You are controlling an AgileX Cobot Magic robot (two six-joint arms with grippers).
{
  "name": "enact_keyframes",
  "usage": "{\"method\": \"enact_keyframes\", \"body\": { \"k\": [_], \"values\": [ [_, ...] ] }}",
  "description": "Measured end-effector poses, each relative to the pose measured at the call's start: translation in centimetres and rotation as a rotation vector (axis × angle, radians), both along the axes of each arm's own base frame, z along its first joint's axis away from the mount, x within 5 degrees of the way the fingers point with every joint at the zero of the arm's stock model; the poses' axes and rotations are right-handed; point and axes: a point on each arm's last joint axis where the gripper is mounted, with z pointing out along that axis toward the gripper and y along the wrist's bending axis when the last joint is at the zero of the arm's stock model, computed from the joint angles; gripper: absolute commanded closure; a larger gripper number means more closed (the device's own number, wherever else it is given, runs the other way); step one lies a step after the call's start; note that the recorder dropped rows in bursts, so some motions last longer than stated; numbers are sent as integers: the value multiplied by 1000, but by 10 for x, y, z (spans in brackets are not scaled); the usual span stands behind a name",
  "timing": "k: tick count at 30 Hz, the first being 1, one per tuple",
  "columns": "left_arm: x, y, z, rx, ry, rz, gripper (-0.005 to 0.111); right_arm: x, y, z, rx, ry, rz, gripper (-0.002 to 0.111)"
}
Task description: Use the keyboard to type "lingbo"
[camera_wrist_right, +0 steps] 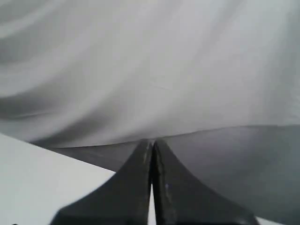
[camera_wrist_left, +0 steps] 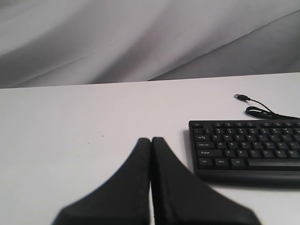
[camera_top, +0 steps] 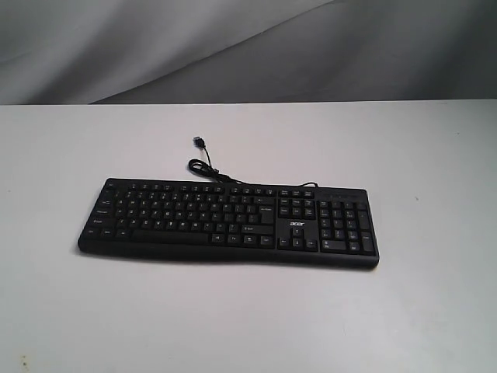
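The long black keyboard (camera_top: 229, 223) lies flat across the middle of the white table, number pad and small white logo toward its right end. Its thin black cable (camera_top: 208, 169) coils behind it and ends in a loose USB plug (camera_top: 199, 141). Neither arm appears in the exterior view. In the left wrist view my left gripper (camera_wrist_left: 151, 139) is shut with nothing in it, hovering off the keyboard's (camera_wrist_left: 248, 147) Ctrl-and-Shift end, apart from it. My right gripper (camera_wrist_right: 151, 141) is shut and empty too, pointing past the table edge at the grey backdrop; no keyboard shows in that view.
The white table (camera_top: 248, 311) stretches wide on all sides of the keyboard. A wrinkled grey cloth backdrop (camera_top: 248, 47) hangs behind the table's far edge. Nothing else stands on the surface.
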Motion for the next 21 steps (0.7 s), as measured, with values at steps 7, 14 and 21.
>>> {"method": "enact_keyframes", "body": {
  "k": [7,14,21],
  "values": [
    [0,0,0,0,0,0,106,-52,-75,-57,88,50,-303,108],
    [0,0,0,0,0,0,106,-126,-99,-94,24,-84,-476,108],
    [0,0,0,0,0,0,106,-164,-98,-128,96,-166,-502,108]
  ]
}}
